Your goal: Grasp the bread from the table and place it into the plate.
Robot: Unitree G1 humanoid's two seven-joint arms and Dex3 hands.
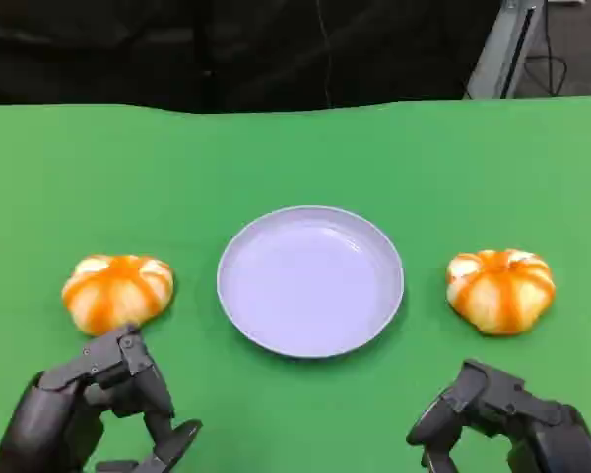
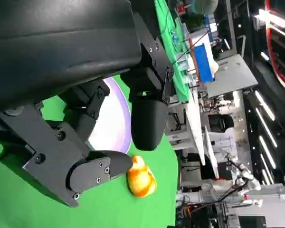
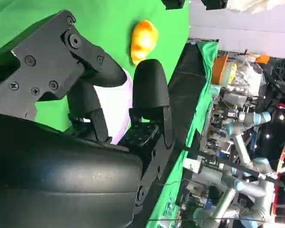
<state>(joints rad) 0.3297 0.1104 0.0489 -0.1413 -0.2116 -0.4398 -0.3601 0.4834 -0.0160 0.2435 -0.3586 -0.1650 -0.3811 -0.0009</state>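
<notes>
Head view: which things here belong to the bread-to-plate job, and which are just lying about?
Job:
- left bread, on the cloth left of the plate
- right bread, on the cloth right of the plate
- plate, holds nothing
- left hand and right hand, each holding nothing, near the table's front edge

Lying about:
- green table cloth
- grey metal stand behind the table

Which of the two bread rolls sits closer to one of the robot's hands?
The left bread roll: the left hand lies just beneath it, while the right bread roll has a wider gap to the right hand.
</notes>
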